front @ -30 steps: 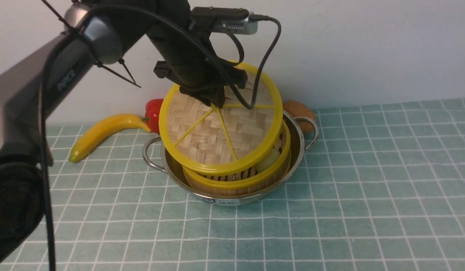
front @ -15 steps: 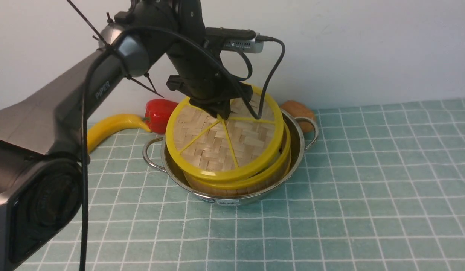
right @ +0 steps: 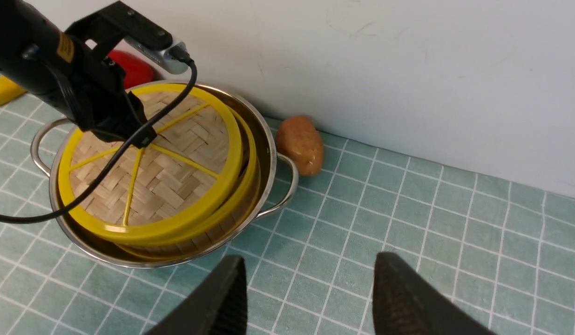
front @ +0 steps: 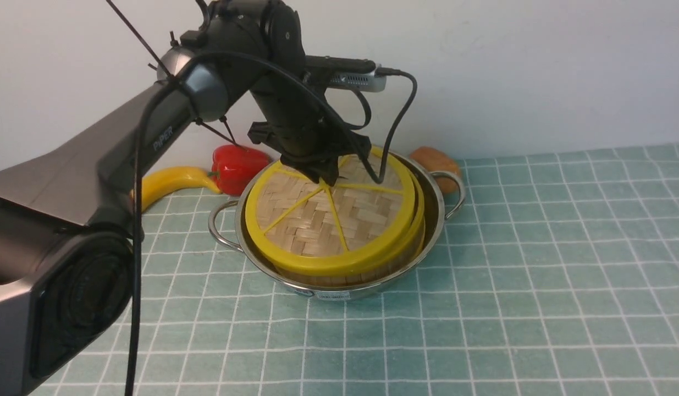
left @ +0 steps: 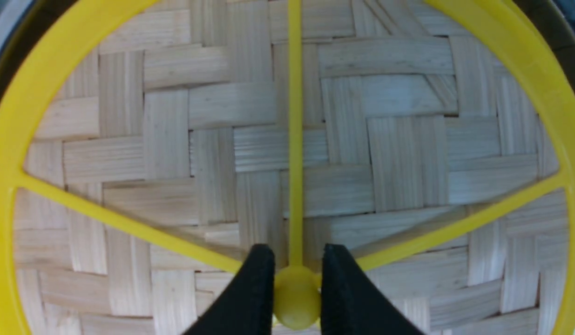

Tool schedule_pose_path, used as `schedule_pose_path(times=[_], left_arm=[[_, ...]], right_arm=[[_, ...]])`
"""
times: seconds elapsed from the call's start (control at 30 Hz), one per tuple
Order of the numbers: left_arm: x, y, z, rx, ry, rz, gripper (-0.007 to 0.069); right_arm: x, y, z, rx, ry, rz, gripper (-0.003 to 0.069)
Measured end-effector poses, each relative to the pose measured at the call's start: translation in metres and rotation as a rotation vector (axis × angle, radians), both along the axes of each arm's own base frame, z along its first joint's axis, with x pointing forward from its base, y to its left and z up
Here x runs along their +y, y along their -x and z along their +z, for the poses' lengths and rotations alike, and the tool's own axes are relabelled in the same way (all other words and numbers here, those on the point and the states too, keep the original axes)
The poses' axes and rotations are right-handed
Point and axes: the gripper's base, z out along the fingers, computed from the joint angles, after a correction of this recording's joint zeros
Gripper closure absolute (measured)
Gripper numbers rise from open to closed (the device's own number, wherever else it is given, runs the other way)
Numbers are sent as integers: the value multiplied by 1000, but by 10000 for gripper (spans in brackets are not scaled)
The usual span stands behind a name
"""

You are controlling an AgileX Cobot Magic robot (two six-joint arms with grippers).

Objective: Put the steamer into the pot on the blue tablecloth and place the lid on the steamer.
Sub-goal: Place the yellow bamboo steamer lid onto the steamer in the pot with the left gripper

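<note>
**A:** Two jobs, and one looks done. The steamer (right: 254, 174) sits inside the pot (front: 434, 217), near the far edge of the blue tablecloth (front: 537, 286) and left of its middle. Where's the lid?

**B:** On top of the steamer, or very nearly. The lid (front: 317, 220) lies off-centre toward the robot's left, so a crescent of the steamer's yellow rim shows on the right side.

**A:** And the claws?

**B:** The left gripper (left: 297, 260) is pinched on the lid's centre knob (left: 296, 295), a finger snug on either side. The right gripper (right: 313, 270) hangs over bare cloth to the right of the pot, jaws spread wide and holding nothing.

**A:** So how should it finish well?

**B:** I'd nudge the lid slightly right until the two rims line up, then lower it level. Only then let go, parting the fingers enough to clear the knob. Lift straight up afterwards. The lid looks light, so a sideways pull could drag it off.
</note>
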Motion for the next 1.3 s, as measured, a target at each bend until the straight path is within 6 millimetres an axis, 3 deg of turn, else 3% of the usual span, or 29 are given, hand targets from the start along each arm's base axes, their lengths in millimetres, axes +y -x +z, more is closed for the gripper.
schedule_pose_path(times=[1.3], left_arm=[[-6, -5, -4, -32, 45, -9, 508]], right_arm=[[0, 0, 0, 0, -1, 0, 280]])
